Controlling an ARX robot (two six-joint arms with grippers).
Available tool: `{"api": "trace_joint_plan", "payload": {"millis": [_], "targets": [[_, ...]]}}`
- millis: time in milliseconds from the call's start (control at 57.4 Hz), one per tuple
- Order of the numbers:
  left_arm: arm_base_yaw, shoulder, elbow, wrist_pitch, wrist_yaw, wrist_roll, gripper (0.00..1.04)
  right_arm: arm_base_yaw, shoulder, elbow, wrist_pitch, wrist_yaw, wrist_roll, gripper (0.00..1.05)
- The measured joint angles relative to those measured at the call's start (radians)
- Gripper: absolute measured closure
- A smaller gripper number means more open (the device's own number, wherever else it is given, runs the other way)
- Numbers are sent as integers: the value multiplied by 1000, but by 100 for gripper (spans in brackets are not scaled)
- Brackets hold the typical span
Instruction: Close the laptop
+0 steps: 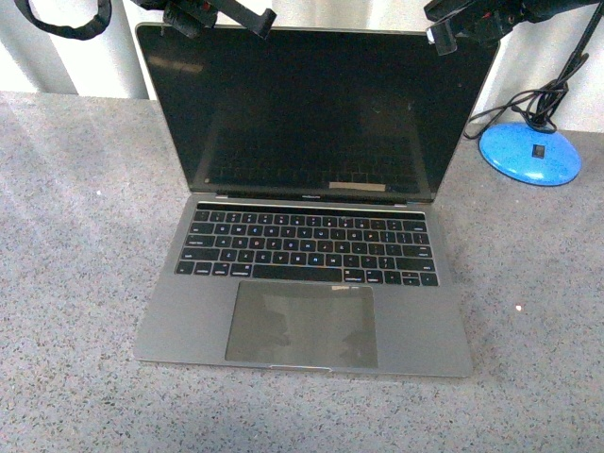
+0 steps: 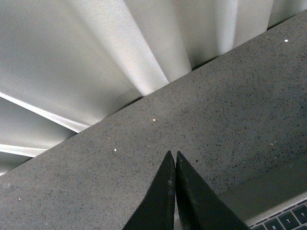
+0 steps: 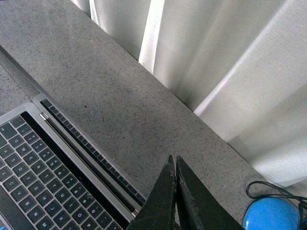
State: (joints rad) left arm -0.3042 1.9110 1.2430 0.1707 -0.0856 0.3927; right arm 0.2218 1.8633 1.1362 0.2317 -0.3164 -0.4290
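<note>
The space-grey laptop (image 1: 189, 321) lies open in the middle of the grey speckled table (image 1: 75, 236). Its dark screen (image 1: 311, 113) stands upright, facing me. My left gripper (image 1: 222, 17) is shut and empty, just above the screen's top edge near its left corner. My right gripper (image 1: 453, 33) is shut and empty at the top right corner of the screen. In the left wrist view the shut left gripper (image 2: 171, 155) hangs over bare table, with a corner of the keyboard (image 2: 283, 220) showing. In the right wrist view the shut right gripper (image 3: 171, 159) is above the hinge end of the keyboard (image 3: 43, 163).
A blue round lamp base (image 1: 528, 153) with a black cable (image 1: 528, 99) stands on the table right of the screen; it also shows in the right wrist view (image 3: 271, 215). White pleated curtains (image 1: 75, 66) hang behind the table. A black strap (image 1: 66, 24) hangs at the top left.
</note>
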Motion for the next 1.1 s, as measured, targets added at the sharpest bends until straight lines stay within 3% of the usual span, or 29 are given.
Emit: {"api": "trace_joint_plan", "payload": {"millis": [1098], "targets": [[-28, -38, -64, -3, -16, 9, 101, 0, -27, -98, 46, -21, 64, 104]]}}
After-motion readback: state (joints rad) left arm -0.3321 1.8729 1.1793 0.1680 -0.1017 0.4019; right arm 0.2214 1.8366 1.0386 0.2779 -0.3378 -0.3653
